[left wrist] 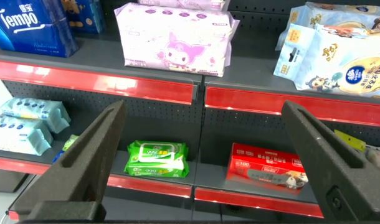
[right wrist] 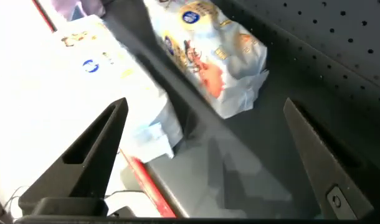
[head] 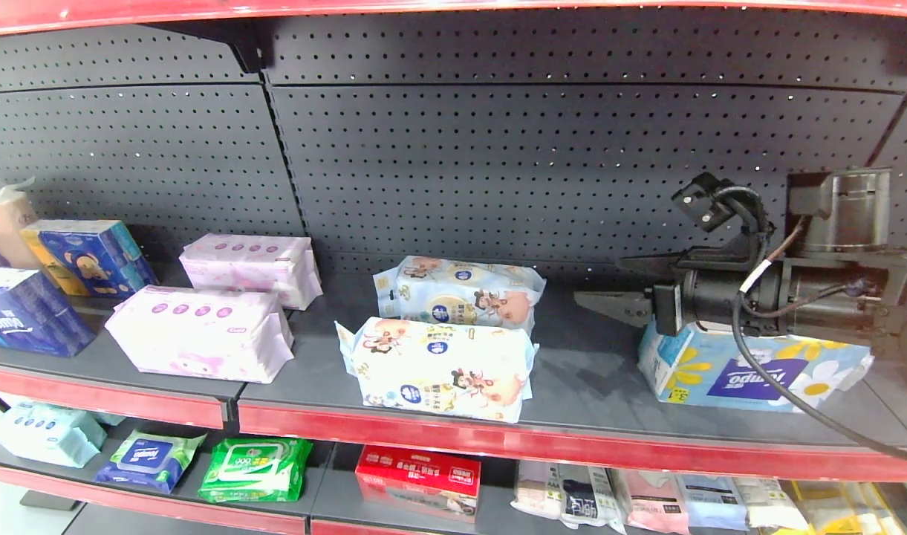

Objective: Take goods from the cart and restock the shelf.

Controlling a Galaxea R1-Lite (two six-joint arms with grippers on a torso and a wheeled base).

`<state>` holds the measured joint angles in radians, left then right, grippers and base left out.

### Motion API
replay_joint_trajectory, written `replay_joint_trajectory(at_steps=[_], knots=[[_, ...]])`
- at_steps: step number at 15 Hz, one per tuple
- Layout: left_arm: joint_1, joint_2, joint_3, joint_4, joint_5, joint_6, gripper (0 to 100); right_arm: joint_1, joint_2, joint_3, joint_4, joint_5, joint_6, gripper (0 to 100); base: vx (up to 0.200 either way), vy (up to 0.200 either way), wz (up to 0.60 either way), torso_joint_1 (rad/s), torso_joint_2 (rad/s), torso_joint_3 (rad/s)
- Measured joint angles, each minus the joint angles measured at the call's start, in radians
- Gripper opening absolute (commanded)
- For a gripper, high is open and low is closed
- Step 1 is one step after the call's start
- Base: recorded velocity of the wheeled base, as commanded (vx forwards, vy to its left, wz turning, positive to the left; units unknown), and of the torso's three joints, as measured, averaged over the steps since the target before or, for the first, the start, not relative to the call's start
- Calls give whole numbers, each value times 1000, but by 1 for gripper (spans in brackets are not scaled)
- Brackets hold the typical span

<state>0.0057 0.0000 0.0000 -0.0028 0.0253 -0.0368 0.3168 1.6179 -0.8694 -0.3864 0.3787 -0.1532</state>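
Right gripper (head: 615, 288) spread wide, empty, above shelf (head: 594, 383). Tissue pack (head: 750, 371) lies just beneath its wrist. Left gripper (left wrist: 202, 109) likewise wide, empty. Judged: pack placed. Next: back out level, fetch from cart.

Glossy plastic-wrapped tissue packs (head: 440, 368) on matt perforated dark metal shelf (head: 587, 371).

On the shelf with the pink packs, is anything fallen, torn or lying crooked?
Nothing stands out. The pink packs, the cartoon packs and the flowered tissue pack all lie flat on the shelf; none looks torn or spilled.
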Motion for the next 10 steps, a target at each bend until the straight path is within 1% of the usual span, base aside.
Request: replay_joint_trajectory(at_steps=[1,3,4,6,7,10], knots=[[0,0,0,0,0,0,100,2,-25,13,0,-35,-1,100,0,0,0,0,0,0],[0,0,0,0,0,0,100,10,-71,43,4,-60,-1,100,0,0,0,0,0,0],[0,0,0,0,0,0,100,11,-101,57,19,-89,1,100,0,0,0,0,0,0],[0,0,0,0,0,0,100,11,-172,69,67,-218,-2,100,0,0,0,0,0,0],[0,0,0,0,0,0,100,12,-207,77,75,-256,-2,100,0,0,0,0,0,0],[0,0,0,0,0,0,100,-4,-327,150,81,-282,-6,100,0,0,0,0,0,0]])
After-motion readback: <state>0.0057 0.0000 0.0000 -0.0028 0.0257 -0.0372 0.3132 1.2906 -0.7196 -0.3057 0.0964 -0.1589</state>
